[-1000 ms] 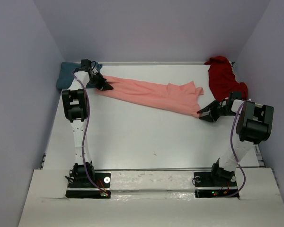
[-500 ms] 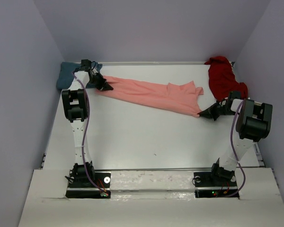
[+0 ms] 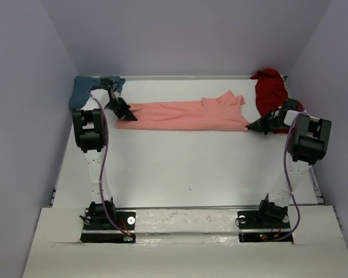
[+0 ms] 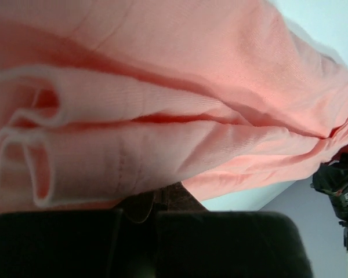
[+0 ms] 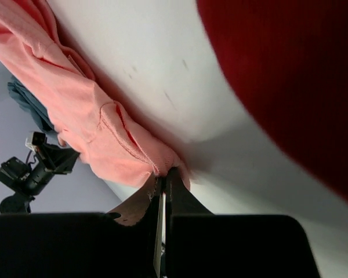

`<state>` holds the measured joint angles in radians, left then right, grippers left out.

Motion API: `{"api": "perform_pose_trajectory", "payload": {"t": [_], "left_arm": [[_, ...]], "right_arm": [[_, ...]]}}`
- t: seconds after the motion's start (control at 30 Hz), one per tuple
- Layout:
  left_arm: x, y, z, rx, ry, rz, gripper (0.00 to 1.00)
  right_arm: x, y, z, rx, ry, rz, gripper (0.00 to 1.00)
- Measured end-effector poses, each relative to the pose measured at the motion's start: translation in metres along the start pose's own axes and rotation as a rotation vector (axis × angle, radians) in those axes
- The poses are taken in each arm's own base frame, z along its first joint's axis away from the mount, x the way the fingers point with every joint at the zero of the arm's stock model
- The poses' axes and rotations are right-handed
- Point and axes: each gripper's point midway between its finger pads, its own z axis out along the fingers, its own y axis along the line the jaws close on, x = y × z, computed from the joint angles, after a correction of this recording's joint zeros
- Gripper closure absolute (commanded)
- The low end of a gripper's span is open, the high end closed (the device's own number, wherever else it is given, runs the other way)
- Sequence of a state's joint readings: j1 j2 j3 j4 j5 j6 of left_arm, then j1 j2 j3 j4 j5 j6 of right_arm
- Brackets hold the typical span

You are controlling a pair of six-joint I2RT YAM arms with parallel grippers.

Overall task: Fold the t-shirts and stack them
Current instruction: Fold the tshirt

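The salmon-pink t-shirt (image 3: 182, 114) lies stretched in a long band between my two grippers across the far half of the table. My left gripper (image 3: 123, 114) is shut on its left end; in the left wrist view pink folds (image 4: 162, 116) fill the frame above the closed jaws. My right gripper (image 3: 249, 127) is shut on the right end, with the pink hem (image 5: 173, 168) pinched at the fingertips (image 5: 165, 174). The dark red t-shirt (image 3: 272, 95) lies bunched at the far right corner. The teal t-shirt (image 3: 81, 92) lies bunched at the far left corner.
Lilac walls (image 3: 23, 116) close in the white table (image 3: 180, 168) on three sides. The arm bases (image 3: 107, 223) are bolted at the near edge. The dark red shirt lies just beyond my right gripper.
The right gripper shut on the pink shirt's right end, then slid it toward the back. The shirt, slanted before, now lies straight and taut between both grippers.
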<state>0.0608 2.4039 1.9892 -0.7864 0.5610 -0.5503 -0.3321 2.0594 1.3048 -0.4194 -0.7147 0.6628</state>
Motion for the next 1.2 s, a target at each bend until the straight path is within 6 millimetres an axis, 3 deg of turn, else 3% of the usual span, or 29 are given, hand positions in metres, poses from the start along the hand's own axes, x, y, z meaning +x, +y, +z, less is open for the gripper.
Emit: {"api": "perform_pose_trajectory", "payload": {"t": [0.17, 0.3, 0.53, 0.63, 0.83, 1.03, 1.17, 1.2], "left_arm": [[0.034, 0.01, -0.002, -0.052, 0.039, 0.018, 1.0], [0.079, 0.012, 0.004, -0.1, 0.1, 0.058, 1.0], [0.165, 0.018, 0.013, -0.139, 0.223, 0.138, 1.0], [0.189, 0.031, 0.009, -0.152, 0.265, 0.131, 1.0], [0.208, 0.049, 0.001, -0.178, 0.286, 0.117, 1.0], [0.224, 0.053, -0.006, -0.188, 0.295, 0.137, 1.0], [0.238, 0.046, -0.005, -0.188, 0.308, 0.181, 1.0], [0.239, 0.04, -0.006, -0.186, 0.305, 0.193, 1.0]], "right_arm": [[-0.025, 0.009, 0.016, -0.008, -0.003, -0.012, 1.0], [-0.04, 0.021, 0.026, -0.022, -0.007, -0.033, 1.0], [-0.065, 0.064, 0.062, -0.07, -0.008, -0.09, 1.0], [-0.075, 0.081, 0.075, -0.098, -0.007, -0.105, 1.0], [-0.101, 0.11, 0.096, -0.154, -0.031, -0.112, 1.0], [-0.13, 0.131, 0.11, -0.225, -0.073, -0.09, 1.0], [-0.135, 0.14, 0.114, -0.284, -0.072, -0.057, 0.64], [-0.136, 0.143, 0.114, -0.297, -0.075, -0.057, 0.47]]}}
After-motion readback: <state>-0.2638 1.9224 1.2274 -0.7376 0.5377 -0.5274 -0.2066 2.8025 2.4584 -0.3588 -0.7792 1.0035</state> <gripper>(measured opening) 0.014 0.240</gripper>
